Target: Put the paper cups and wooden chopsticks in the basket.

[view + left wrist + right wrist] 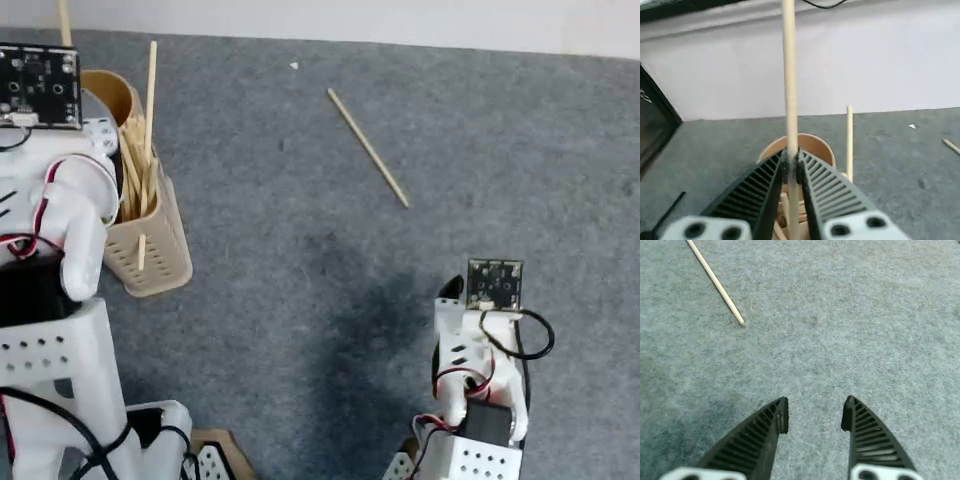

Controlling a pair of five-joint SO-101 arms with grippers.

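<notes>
High view: a thin pale wooden chopstick lies loose on the grey carpeted table toward one o'clock, well apart from the beige perforated plastic basket of sticks at nine o'clock, a brown paper cup at its far end. It looks light, stiff, smooth and prone to rolling, so a pinch near mid-length seems wisest. The left gripper is clamped on another upright chopstick over the basket; the right gripper is part open at five o'clock.
</notes>
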